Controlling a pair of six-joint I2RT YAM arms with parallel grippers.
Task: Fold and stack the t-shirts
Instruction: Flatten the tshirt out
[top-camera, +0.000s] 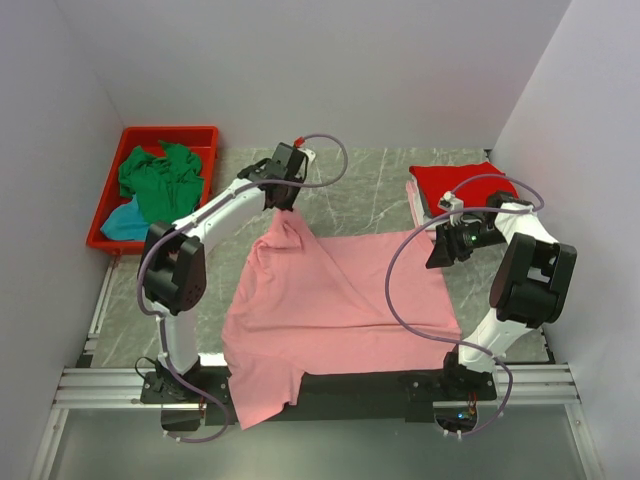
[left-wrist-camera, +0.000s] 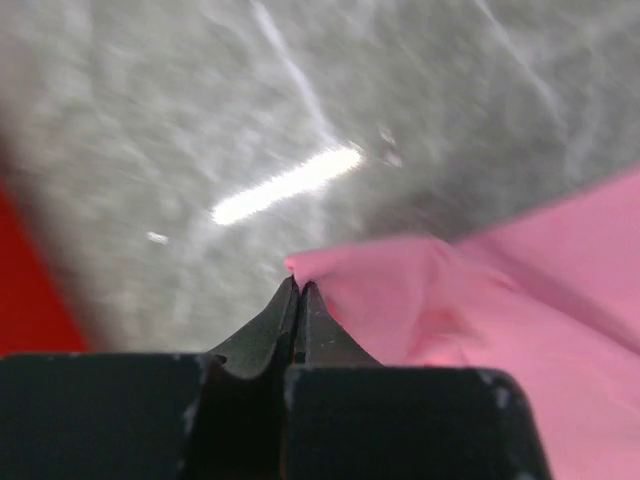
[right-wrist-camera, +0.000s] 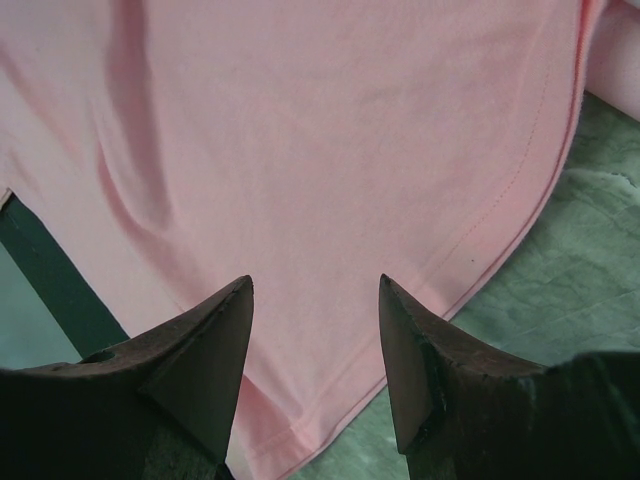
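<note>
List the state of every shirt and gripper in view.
pink shirt: spread unfolded, far corner pinched up.
red shirt: folded flat, far right.
green shirt: crumpled in the bin.
teal shirt: crumpled in the bin.
left gripper: shut on the pink shirt.
right gripper: open, over the pink shirt's edge.

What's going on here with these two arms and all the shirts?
The robot is working on a salmon pink t-shirt spread on the table. The left gripper is shut on the shirt's far corner, which is raised in a peak. The right gripper is open above the shirt's right edge, holding nothing. A folded red shirt lies at the far right. Green and teal shirts wait in the red bin.
</note>
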